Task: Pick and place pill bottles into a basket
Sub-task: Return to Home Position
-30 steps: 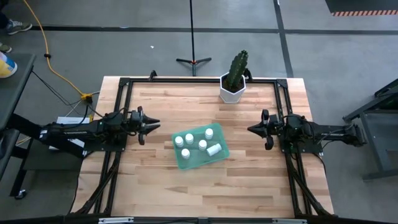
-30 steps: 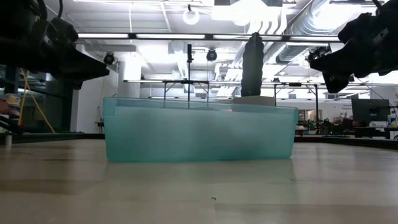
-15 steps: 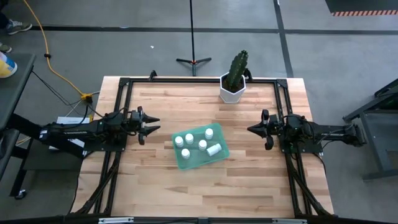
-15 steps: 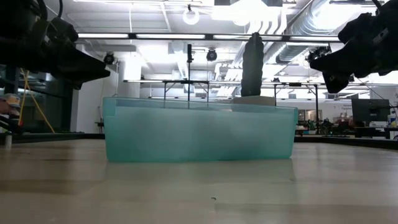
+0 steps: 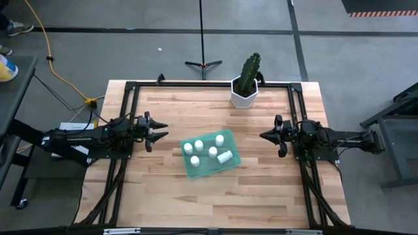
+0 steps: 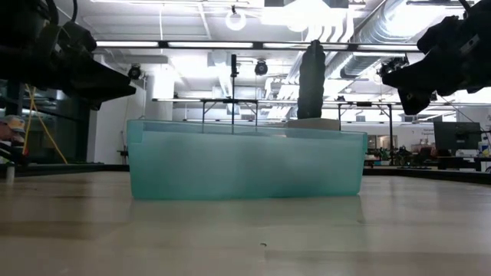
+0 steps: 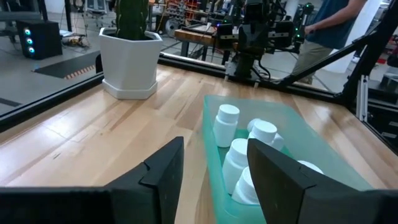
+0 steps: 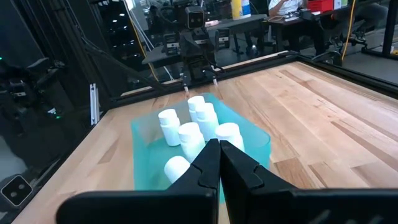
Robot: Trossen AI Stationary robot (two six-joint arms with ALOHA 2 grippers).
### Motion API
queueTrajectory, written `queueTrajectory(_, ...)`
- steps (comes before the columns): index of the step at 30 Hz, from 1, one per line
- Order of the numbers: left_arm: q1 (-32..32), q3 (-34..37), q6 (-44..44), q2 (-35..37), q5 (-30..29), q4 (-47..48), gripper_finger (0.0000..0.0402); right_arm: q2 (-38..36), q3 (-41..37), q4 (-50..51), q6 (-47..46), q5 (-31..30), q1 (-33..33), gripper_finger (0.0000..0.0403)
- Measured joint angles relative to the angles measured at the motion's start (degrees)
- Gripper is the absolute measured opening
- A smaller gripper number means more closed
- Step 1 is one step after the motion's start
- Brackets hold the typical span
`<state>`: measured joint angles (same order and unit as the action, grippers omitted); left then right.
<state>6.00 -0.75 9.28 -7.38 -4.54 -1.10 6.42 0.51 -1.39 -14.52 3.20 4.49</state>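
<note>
Teal translucent plastic forms the basket (image 5: 204, 171), which lies flat near the middle of the wooden surface (image 5: 163, 196) and holds six white pill bottles (image 5: 212, 151). Five of them stand upright on their bases. The sixth bottle (image 5: 225, 156) lies on its side at the basket's edge nearest the right arm. No bottle shows on the surface outside the basket. The left gripper (image 5: 162, 130) hangs above the surface on the left arm's side of the basket, apart from it and pointing toward it, with its fingers (image 7: 165, 168) spread and nothing between them. The right gripper (image 5: 263, 136) hangs on the opposite side of the basket, farther from it than the left one, also pointing toward it. Its fingers (image 8: 208, 165) are pressed together and hold nothing. Seen level from the low view, the basket's frosted wall (image 6: 245, 165) hides the bottles inside, and both arms show dark above it, one to either side. A white hexagonal pot (image 5: 243, 94) with a green cactus (image 5: 250, 70) stands beyond the basket near the surface's far edge, well apart from it. In the left wrist view a person (image 7: 323, 28) in a blue top stands beyond the basket, behind the right arm.
</note>
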Motion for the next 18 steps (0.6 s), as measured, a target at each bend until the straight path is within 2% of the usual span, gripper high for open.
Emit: queueTrajectory(18, 0.0, 0.0, 0.0, 0.0, 0.0, 0.0, 0.0205, 0.0, 0.0, 0.0, 0.0, 0.0, 0.0, 0.0000)
